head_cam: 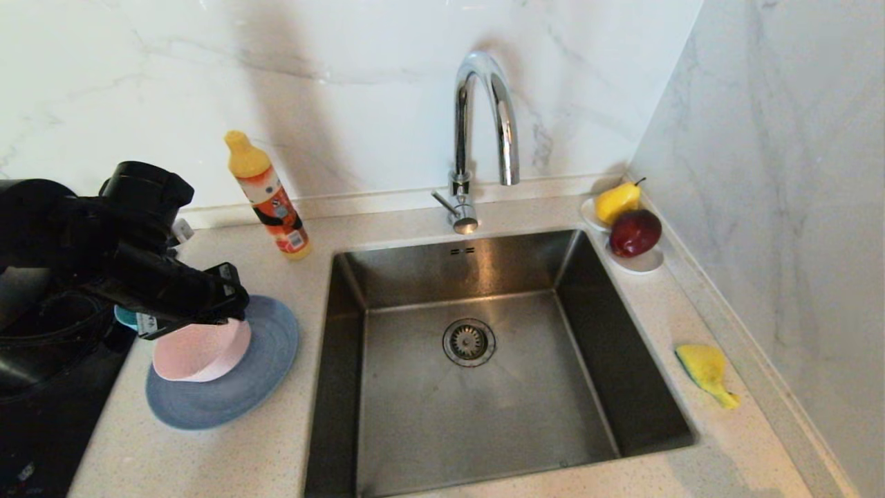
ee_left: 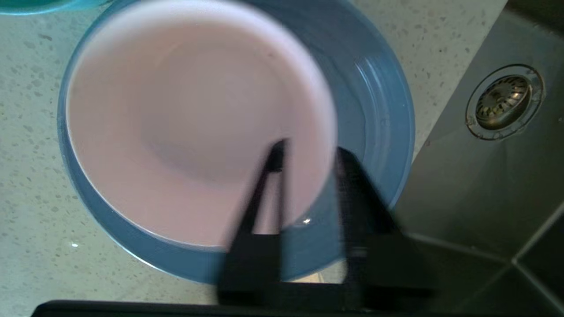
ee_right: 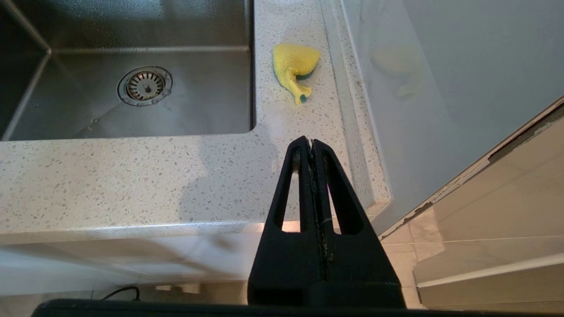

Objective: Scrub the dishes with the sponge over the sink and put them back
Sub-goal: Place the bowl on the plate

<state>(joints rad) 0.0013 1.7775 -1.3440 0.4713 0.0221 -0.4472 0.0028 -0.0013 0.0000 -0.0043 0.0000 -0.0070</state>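
The pale pink bowl (head_cam: pixel 200 349) sits on the grey-blue plate (head_cam: pixel 238 387), left of the sink (head_cam: pixel 484 273). A sliver of the teal bowl (head_cam: pixel 125 317) shows behind my left arm. My left gripper (ee_left: pixel 310 149) hangs over the pink bowl (ee_left: pixel 185 123) with its jaws apart. One finger is inside the bowl's rim; the other is outside, over the plate (ee_left: pixel 374 119). The yellow sponge (head_cam: pixel 705 370) lies on the counter right of the sink. My right gripper (ee_right: pixel 310 141) is shut and empty, off the counter's front edge, short of the sponge (ee_right: pixel 294 66).
An orange bottle (head_cam: pixel 266 197) with a yellow cap stands behind the dishes. The chrome tap (head_cam: pixel 484 117) arches over the sink's back. A white saucer (head_cam: pixel 643 263) with a pear and an apple sits in the back right corner. A dark hob (head_cam: pixel 41 415) borders the counter's left.
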